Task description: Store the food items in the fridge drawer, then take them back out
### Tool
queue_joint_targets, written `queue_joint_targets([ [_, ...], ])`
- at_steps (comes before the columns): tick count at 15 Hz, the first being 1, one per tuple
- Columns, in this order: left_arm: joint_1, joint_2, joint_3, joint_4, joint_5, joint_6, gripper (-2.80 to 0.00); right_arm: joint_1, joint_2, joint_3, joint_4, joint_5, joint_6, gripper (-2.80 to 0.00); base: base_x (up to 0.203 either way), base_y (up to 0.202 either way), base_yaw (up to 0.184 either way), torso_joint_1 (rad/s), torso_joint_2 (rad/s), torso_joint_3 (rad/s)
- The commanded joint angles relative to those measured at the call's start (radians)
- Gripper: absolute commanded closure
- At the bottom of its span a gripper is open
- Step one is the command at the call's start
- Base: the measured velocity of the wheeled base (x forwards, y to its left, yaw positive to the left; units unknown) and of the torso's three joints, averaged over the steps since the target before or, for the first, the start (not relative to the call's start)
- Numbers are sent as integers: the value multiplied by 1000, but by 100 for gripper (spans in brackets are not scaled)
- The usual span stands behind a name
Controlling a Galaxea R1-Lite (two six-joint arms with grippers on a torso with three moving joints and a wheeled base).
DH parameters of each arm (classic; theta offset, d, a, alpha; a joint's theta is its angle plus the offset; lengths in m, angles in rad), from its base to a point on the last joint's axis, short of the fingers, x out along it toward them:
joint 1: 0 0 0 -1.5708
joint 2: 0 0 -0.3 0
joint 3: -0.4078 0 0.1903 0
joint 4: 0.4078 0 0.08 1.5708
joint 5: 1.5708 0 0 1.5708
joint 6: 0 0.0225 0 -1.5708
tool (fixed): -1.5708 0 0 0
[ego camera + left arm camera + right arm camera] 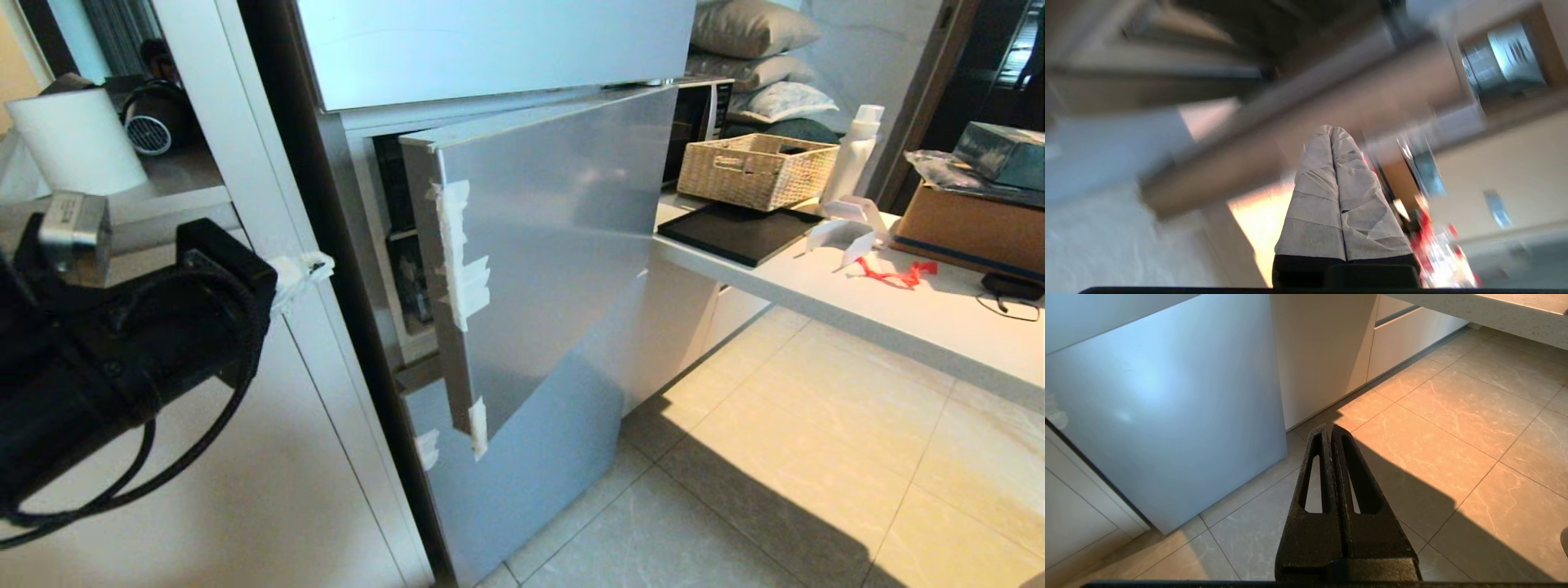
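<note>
No food item was visible, and only the edges of the fridge drawers; the fridge (563,245) door stood ajar at centre. Left gripper (1332,132) (fingers pressed together, empty) was at far left. Right gripper (1329,430) hung closed over floor. Judged next: widen the door.

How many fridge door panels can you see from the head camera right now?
3: the top panel closed, the middle panel swung partly open, the bottom panel closed below it. The inside is mostly hidden behind the open panel.
</note>
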Motion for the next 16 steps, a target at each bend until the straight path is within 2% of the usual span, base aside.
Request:
queue_joint_targets([
  [1, 4, 203, -70, -79, 48, 11, 0, 0, 1, 0, 0, 0, 0, 0, 0, 0, 0, 0, 0, 0],
  [2, 5, 265, -102, -150, 69, 21, 0, 0, 2, 0, 0, 0, 0, 0, 0, 0, 0, 0, 0, 0],
  [4, 5, 300, -113, -202, 87, 55, 0, 0, 2, 0, 0, 0, 0, 0, 0, 0, 0, 0, 0, 0],
  [5, 4, 269, -100, -210, 91, 97, 0, 0, 2, 0, 0, 0, 0, 0, 0, 0, 0, 0, 0, 0],
  [6, 1, 205, -82, -210, 91, 173, 0, 0, 0, 0, 0, 0, 0, 0, 0, 0, 0, 0, 0, 0],
  [7, -1, 107, -65, -196, 89, 300, 0, 0, 1, -1, 0, 0, 0, 0, 0, 0, 0, 0, 0, 0],
  [9, -5, -102, -40, -118, 86, 605, 0, 0, 0, 0, 0, 0, 0, 0, 0, 0, 0, 0, 0, 0],
  [10, -4, -219, -31, -51, 89, 721, 0, 0, 1, -1, 0, 0, 0, 0, 0, 0, 0, 0, 0, 0],
  [11, 3, -330, -24, 32, 99, 807, 0, 0, 2, 0, 0, 0, 0, 0, 0, 0, 0, 0, 0, 0],
  [12, 27, -434, -16, 120, 115, 858, 0, 0, 1, 0, 0, 0, 0, 0, 0, 0, 0, 0, 0, 0],
  [13, 81, -513, 1, 193, 127, 890, 0, 0, 2, 0, 0, 0, 0, 0, 0, 0, 0, 0, 0, 0],
  [14, 180, -580, 30, 243, 129, 912, 0, 0, 2, 0, 0, 0, 0, 0, 0, 0, 0, 0, 0, 0],
  [15, 307, -649, 69, 280, 122, 933, 0, 0, 1, 0, 0, 0, 0, 0, 0, 0, 0, 0, 0, 0],
  [16, 471, -733, 127, 313, 94, 959, 0, 0, 2, 0, 0, 0, 0, 0, 0, 0, 0, 0, 0, 0],
])
